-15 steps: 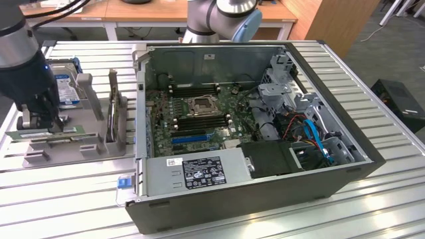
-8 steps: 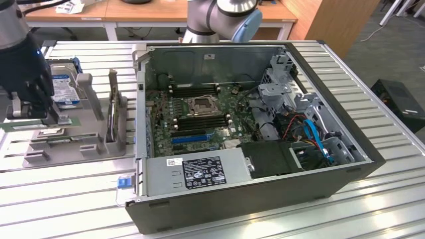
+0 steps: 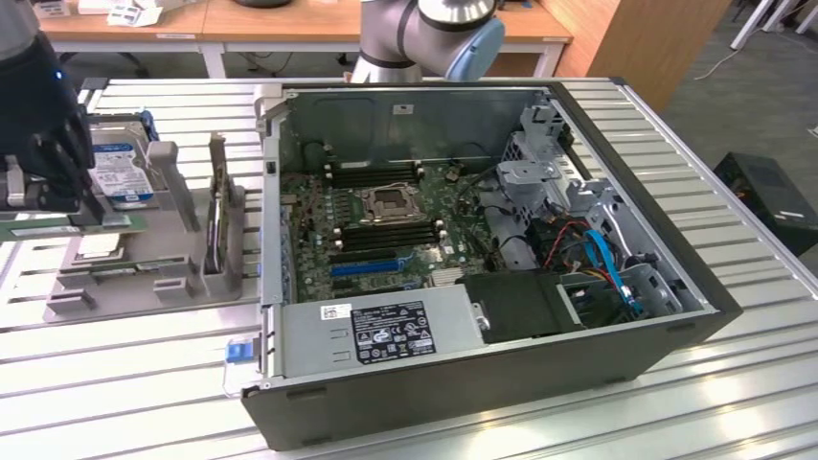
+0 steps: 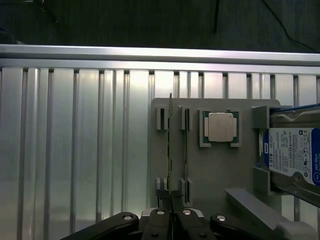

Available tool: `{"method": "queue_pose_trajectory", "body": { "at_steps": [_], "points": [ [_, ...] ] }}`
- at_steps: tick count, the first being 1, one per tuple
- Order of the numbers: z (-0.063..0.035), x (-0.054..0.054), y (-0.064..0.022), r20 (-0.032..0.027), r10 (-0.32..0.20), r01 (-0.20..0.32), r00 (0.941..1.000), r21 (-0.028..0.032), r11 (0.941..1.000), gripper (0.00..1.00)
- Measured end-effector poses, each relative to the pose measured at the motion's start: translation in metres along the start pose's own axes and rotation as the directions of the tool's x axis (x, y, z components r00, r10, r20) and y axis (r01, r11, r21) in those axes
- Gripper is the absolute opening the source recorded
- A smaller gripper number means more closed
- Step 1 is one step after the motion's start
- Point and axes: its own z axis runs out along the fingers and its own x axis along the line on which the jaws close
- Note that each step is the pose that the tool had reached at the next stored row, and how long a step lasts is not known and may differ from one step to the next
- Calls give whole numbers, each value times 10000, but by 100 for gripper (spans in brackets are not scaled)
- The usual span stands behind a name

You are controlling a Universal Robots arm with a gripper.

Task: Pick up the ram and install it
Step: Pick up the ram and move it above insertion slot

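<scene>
Green and very thin, the ram (image 4: 170, 145) hangs in the air above the slots of a grey tray (image 4: 220, 170), by the tray edge farthest from the blue hard drive (image 4: 295, 155). The black pincer (image 4: 171, 200) is pinching one end of the ram.

The hard drive (image 4: 295, 160) carries a blue-and-white label that reads "1.0TB" and, at its edge, a partly cut-off "WD". Its finer print is illegible. On the power supply (image 3: 306, 347), the black label (image 3: 397, 332) and the white barcode sticker (image 3: 335, 311) have print too small to read.
</scene>
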Motion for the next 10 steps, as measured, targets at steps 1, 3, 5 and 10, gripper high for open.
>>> {"method": "queue_pose_trajectory", "body": {
  "at_steps": [1, 3, 5, 10],
  "points": [
    [-26, -1, 1, 0, 0, 0, 10000, 0, 10000, 12],
    [-78, -2, 3, 0, 0, 0, 10000, 0, 10000, 12],
    [-131, -4, 6, 0, 0, 0, 10000, -1, 10000, 12],
    [-250, -8, 11, 0, 0, 0, 10000, -1, 10000, 12]
  ]
}}
